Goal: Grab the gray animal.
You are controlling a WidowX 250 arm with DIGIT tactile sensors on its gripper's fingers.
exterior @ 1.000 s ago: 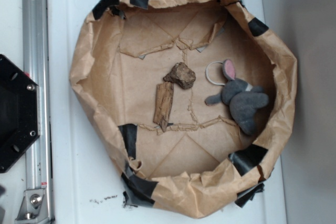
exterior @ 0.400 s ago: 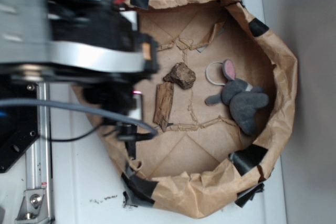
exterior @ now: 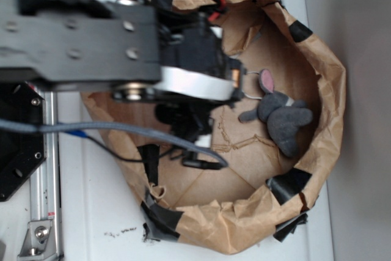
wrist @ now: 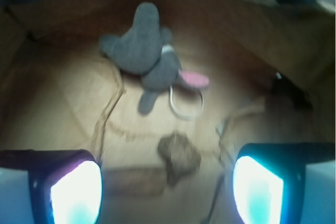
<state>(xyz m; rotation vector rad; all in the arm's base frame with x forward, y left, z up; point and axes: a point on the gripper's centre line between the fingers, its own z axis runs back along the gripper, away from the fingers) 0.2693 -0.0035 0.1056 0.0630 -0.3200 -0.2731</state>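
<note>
Your gripper [wrist: 167,190] hangs with its jaws spread wide and nothing between them, which suits an approach that has not reached its target. Just ahead of the fingertips, a brown wood chunk [wrist: 179,156] sits in the lane. Beyond it lies a thin white ring [wrist: 185,103]. Farthest, near the paper basket's wall [wrist: 252,35], the gray animal [wrist: 147,51] lies slumped. The arm [exterior: 122,47] reaches in over the basket rim, wrist tilted forward.

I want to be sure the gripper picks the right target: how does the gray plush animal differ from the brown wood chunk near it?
The gray plush animal is soft gray fabric with a pink-lined ear and limbs; the brown wood chunk is rough, brown and shapeless. The animal lies farther from the gripper, the chunk nearer. Both rest on the paper basket floor.
</note>
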